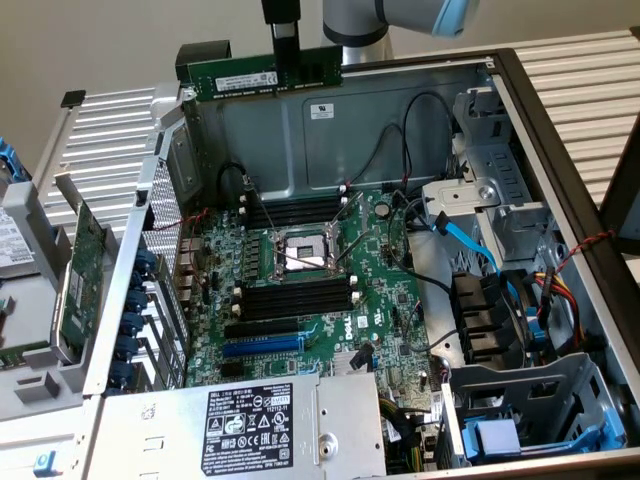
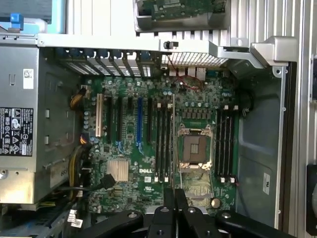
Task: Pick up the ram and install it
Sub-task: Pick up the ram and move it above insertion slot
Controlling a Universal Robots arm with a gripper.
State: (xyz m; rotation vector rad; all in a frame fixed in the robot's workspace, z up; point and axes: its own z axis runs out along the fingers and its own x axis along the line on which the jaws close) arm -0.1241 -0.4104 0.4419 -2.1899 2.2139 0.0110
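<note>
You can read "DELL", white print, on motherboard [image 2: 148, 179], beside square heatsink [image 2: 118, 169]. Black label [image 1: 262, 422] on power supply [image 1: 150, 440]: white print, certification marks, wording too fine for you to read. White strip on ram [image 1: 265, 75]: print illegible. White sticker [image 1: 321, 110] on case wall [image 1: 260, 140]: illegible.

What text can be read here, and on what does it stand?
"DELL": on the motherboard.
Black label on the power supply: too small to read.
White strip on the ram: too small to read.
White sticker on the case wall: too small to read.
</note>
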